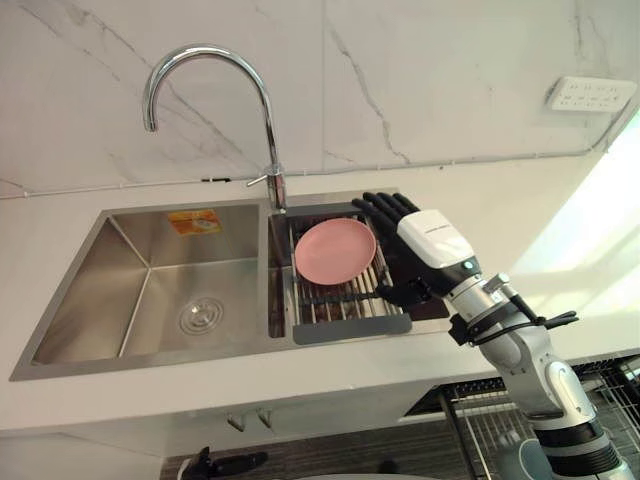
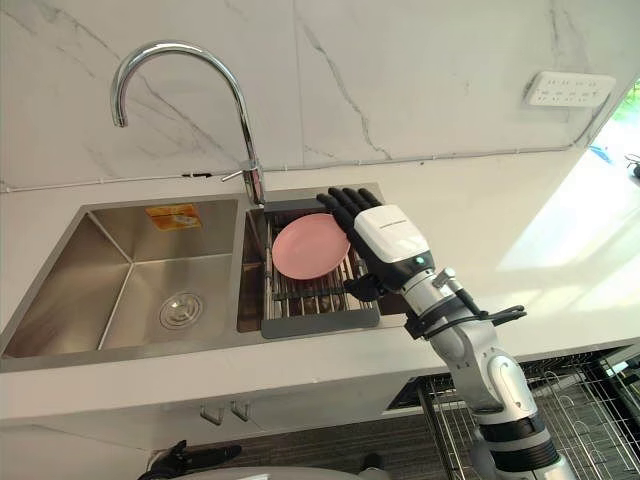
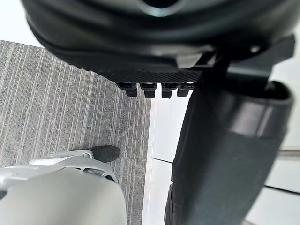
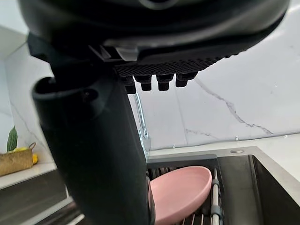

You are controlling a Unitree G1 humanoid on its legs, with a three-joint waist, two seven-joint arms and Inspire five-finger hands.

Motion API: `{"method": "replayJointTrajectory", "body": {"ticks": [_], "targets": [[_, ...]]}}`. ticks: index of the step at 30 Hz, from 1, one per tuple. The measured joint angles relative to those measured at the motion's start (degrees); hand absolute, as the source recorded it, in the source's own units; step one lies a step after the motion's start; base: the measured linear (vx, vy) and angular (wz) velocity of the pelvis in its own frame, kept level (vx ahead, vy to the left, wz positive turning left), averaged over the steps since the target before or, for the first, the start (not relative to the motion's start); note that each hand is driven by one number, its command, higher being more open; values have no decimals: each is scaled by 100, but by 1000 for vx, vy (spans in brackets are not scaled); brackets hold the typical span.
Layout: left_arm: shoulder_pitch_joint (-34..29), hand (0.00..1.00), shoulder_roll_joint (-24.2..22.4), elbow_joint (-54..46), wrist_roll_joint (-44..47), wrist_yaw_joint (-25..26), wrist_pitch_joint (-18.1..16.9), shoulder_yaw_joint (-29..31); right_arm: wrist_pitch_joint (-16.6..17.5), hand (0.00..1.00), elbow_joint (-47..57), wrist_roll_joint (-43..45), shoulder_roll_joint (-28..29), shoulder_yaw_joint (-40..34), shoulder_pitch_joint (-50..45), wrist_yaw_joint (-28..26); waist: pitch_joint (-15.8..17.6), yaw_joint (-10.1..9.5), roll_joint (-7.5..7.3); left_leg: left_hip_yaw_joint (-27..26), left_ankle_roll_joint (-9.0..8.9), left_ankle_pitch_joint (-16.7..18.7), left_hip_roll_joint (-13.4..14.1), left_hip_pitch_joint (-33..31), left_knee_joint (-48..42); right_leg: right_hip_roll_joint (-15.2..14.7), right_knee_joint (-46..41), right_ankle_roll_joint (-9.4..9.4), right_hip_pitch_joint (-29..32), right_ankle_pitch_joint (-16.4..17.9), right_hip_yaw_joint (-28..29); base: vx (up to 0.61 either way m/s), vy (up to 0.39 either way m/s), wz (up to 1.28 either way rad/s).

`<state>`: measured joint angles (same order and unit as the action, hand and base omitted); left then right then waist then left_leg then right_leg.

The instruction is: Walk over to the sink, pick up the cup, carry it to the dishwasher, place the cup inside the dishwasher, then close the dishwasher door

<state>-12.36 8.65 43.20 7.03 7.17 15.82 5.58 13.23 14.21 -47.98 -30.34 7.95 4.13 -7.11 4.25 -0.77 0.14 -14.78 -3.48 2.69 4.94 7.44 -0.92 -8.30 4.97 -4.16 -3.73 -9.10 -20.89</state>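
A pink plate (image 1: 333, 250) leans on a wire drying rack (image 1: 345, 303) set in the right basin of the steel sink (image 1: 60, 300); it also shows as the pink plate (image 4: 180, 192) past my right hand's thumb. My right hand (image 1: 432, 240) hovers just right of the plate with straight fingers (image 1: 385, 207) reaching past its far rim and the thumb (image 1: 405, 293) low by the rack, holding nothing. My left hand (image 3: 154, 47) hangs low over the grey floor, fingers relaxed and empty, and shows as the left hand (image 1: 215, 463) under the counter.
A tall curved faucet (image 1: 200, 55) rises behind the sink between the basins. The left basin (image 1: 200, 315) holds only its drain. A wall socket (image 1: 590, 93) sits at the far right. The dishwasher's wire rack (image 2: 590, 400) shows pulled out below the counter at the lower right.
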Motion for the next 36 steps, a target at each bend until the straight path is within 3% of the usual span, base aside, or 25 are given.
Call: {"method": "replayJointTrajectory", "body": {"ticks": [7,15,20,28,36], "targets": [[-1,100,2,36,0,1,27,-187,-87,100,-443,-642,-12,492,142,11,-35,-9,-16,37,-2,-2,-3,-25,-5,-6,3,1,-8,0,-30,0,0,1],[2,100,73,87,0,11,20,-374,-463,100,-1261,-1410,118,1011,511,737,-43,-89,-32,170,1,-17,-20,-30,-32,-8,21,0,-75,1,-167,-10,8,8],[13,100,75,221,-1,19,3,-381,-667,100,-1836,-1724,218,1247,790,861,-44,-111,-67,314,12,-76,-51,-43,11,-38,22,-6,-124,5,-298,-15,12,13],[18,100,104,235,-26,22,-50,-377,-1045,100,-2899,-1742,373,1619,1442,217,0,-273,-181,438,30,-174,-96,-39,101,-76,21,-5,-171,5,-433,-9,16,9],[44,100,104,241,-33,30,-67,-365,-1171,100,-3434,-1916,575,1940,1814,-296,32,-337,-250,503,15,-227,-117,6,206,-90,20,-15,-219,13,-498,1,17,4]]}}
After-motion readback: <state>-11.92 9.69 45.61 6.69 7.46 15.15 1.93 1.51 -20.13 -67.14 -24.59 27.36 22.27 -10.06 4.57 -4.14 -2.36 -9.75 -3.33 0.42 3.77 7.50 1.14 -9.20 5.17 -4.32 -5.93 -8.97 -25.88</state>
